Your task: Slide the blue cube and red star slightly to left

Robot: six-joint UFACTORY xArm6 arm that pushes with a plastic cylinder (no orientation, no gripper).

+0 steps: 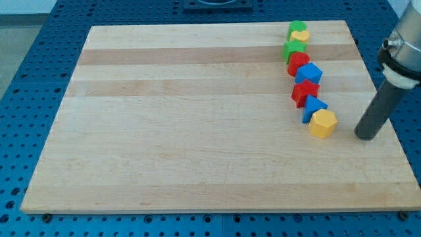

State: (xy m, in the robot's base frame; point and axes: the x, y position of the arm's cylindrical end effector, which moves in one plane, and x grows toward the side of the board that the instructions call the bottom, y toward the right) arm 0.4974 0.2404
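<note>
The table (197,131) is a pale wooden board lying on a blue perforated base (39,39), and all the blocks sit in one tight, slanting column near its right edge. The arm carries no claw, so there is nothing to spread or pinch; it ends in a dark rod, and my tip (366,137) rests on the board to the view's right of the column, level with its lower end and apart from every block. From the top the column runs: a green block (297,27), a yellow block (300,36), a second green block (294,49), a red block (298,63), the blue cube (309,73), the red star (304,91), a blue triangular block (314,108) and a yellow hexagonal block (323,123). The cube and star touch, mid-column. To do this well, I judge the tip should first travel toward the view's top, then push left against their shared right flank, briefly, so the neighbours are disturbed as little as possible.
</note>
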